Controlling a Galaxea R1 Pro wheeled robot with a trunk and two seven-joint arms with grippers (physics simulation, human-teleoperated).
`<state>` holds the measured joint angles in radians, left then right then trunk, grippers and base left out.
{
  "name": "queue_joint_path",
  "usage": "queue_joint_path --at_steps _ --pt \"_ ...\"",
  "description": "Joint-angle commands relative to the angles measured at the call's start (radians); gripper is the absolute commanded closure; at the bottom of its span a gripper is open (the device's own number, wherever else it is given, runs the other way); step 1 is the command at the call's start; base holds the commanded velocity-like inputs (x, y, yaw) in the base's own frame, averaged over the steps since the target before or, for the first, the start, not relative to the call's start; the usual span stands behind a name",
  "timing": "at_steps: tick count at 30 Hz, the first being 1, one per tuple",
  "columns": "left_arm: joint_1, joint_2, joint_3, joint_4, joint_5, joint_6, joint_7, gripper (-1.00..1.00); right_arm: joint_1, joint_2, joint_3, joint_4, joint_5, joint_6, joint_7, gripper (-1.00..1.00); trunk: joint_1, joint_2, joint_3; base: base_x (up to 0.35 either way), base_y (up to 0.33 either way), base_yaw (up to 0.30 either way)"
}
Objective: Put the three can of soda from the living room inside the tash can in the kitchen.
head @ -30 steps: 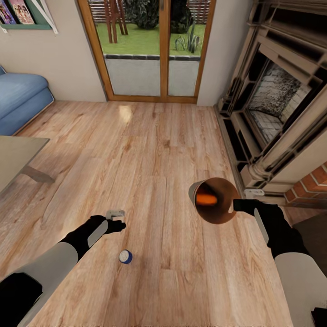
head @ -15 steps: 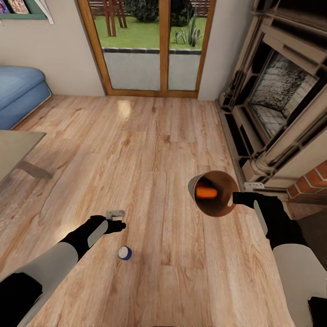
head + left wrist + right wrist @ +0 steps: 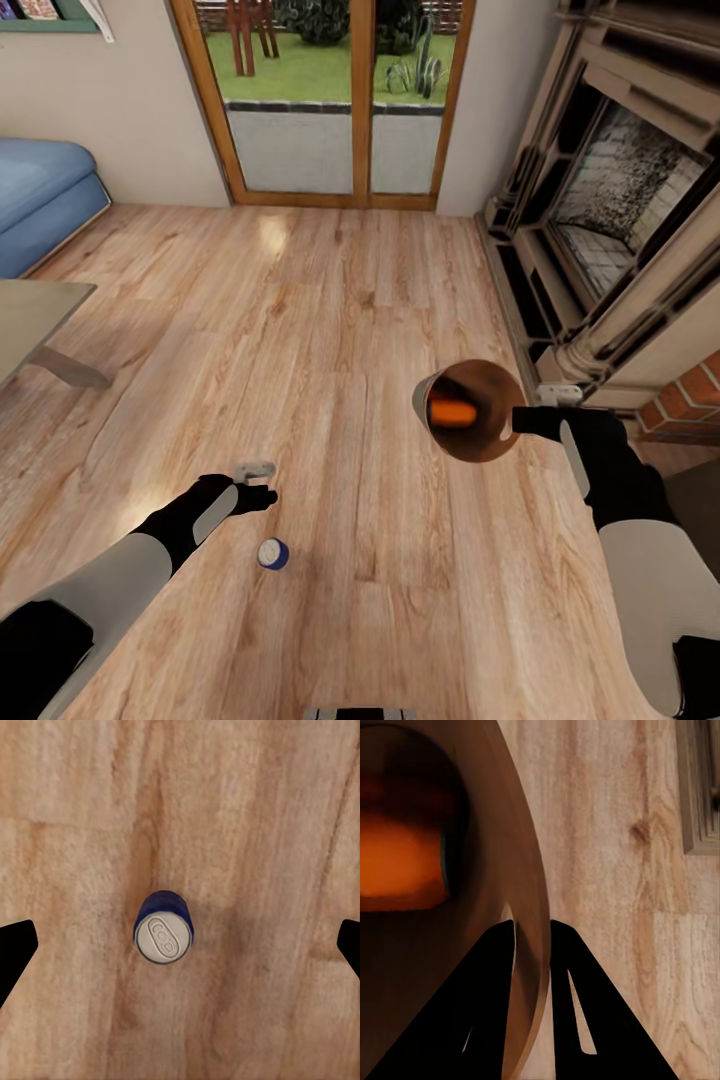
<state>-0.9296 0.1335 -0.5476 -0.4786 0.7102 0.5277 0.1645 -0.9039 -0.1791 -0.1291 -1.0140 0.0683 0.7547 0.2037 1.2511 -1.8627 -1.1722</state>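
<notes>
Since a second ago the camera has tilted a little, and the tash can (image 3: 470, 410) has risen slightly in the right hand (image 3: 520, 425), which is clamped on its rim so it can take cans; the orange can (image 3: 453, 411) lies inside. Left of the tash can, the left hand (image 3: 262, 497) hangs spread wide above the upright blue can (image 3: 273, 553) on the floor (image 3: 350, 300), lined up for a pick.

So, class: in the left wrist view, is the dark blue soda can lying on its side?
No: the dark blue soda can stands upright on the light wood plank floor, its silvery top facing the camera.
</notes>
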Motion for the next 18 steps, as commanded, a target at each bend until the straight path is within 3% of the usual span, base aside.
queue_joint_path --at_steps 1,4,6,18 --pt "0.000 0.000 0.000 0.000 0.000 0.000 0.000 -1.00 -0.001 0.001 0.002 -0.025 -0.018 0.011 0.006 1.00 0.004 -0.007 -0.003 0.000 0.000 0.000" --pt "0.000 0.000 0.000 0.000 0.000 0.000 -0.001 -1.00 -0.002 0.001 0.020 -0.057 -0.019 0.021 0.006 1.00 0.015 -0.028 -0.015 0.000 0.000 0.000" --pt "0.000 0.000 0.000 0.000 0.000 0.000 -0.003 -1.00 -0.003 0.002 0.056 -0.075 -0.018 0.027 0.006 1.00 0.023 -0.042 -0.023 0.000 0.000 0.000" --pt "0.000 0.000 -0.001 0.001 0.000 0.009 0.000 -1.00 -0.004 0.004 0.066 -0.097 -0.017 0.029 0.006 1.00 0.069 -0.126 -0.080 0.000 0.000 0.000"
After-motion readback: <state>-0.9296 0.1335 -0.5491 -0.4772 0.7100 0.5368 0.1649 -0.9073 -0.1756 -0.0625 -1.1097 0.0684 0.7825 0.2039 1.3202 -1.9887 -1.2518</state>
